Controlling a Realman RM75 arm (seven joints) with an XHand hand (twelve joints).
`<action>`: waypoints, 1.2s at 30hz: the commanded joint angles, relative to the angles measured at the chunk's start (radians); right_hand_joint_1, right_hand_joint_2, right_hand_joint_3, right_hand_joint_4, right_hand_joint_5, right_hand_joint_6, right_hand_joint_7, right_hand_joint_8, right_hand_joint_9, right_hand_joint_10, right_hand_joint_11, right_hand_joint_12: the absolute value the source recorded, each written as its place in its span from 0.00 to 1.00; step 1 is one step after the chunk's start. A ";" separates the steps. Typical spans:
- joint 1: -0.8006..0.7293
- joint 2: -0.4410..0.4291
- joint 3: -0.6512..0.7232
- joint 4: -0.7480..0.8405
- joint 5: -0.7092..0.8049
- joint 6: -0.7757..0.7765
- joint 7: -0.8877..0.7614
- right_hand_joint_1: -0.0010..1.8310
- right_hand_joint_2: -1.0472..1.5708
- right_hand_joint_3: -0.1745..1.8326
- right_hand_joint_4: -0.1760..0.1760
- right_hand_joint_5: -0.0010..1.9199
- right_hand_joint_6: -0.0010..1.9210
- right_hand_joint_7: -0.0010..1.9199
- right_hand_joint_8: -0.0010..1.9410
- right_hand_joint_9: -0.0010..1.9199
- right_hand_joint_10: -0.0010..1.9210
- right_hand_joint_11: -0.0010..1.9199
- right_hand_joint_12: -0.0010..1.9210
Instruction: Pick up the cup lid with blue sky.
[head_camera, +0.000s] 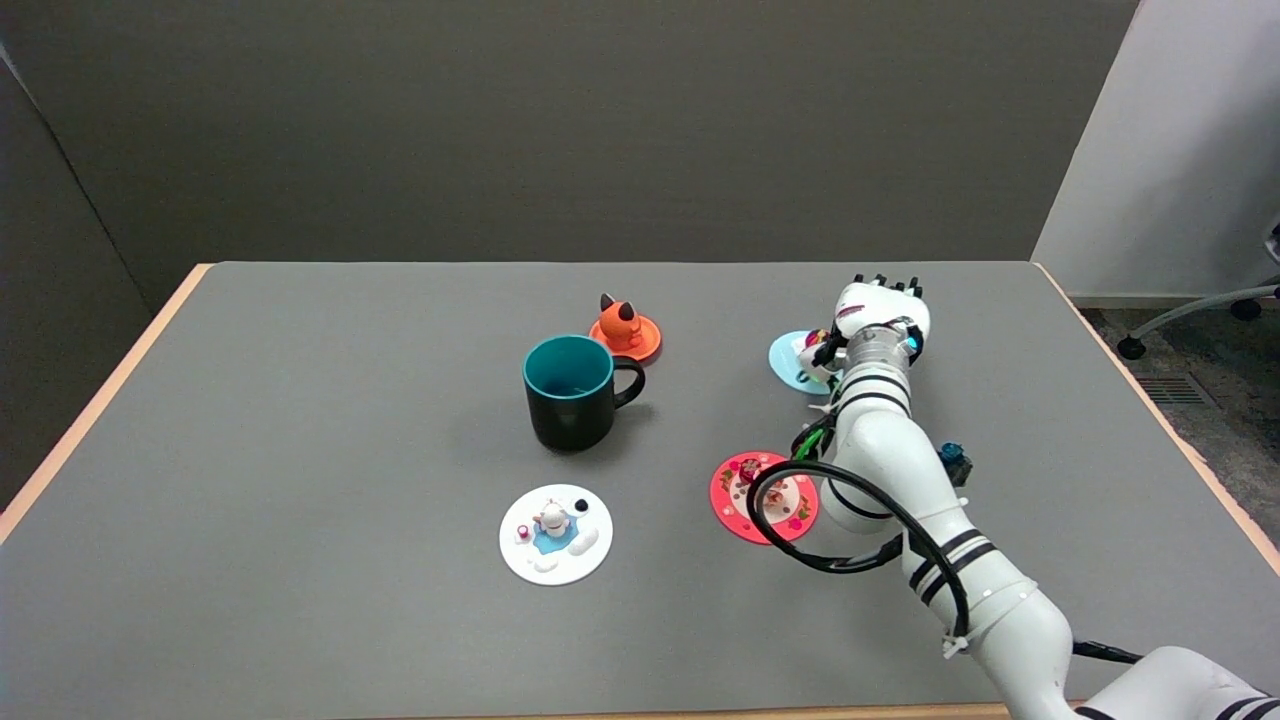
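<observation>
The sky-blue cup lid with a small white figure on top sits at the right of the grey table. My right hand reaches in from the lower right and is against the lid's right side. Its dark fingertips point past the white figure on the lid. The lid's right part is hidden behind the hand and wrist. The lid looks slightly tipped; I cannot tell whether it is off the table.
A black mug with a teal inside stands mid-table, with an orange cat lid just behind it. A white lid lies near the front. A red lid lies under my forearm's black cable.
</observation>
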 joint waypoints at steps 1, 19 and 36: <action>-0.002 0.004 -0.009 -0.004 -0.011 0.017 0.021 0.50 0.84 0.20 0.86 0.37 0.73 0.10 0.46 0.19 0.32 0.10 0.09; -0.007 0.008 -0.007 -0.026 -0.006 0.015 0.021 0.51 0.83 0.20 0.83 0.39 0.71 0.13 0.49 0.20 0.35 0.10 0.09; -0.028 0.006 -0.006 -0.062 0.012 0.011 0.021 0.42 0.66 0.43 0.33 0.40 0.19 0.28 0.26 0.21 0.23 0.09 0.08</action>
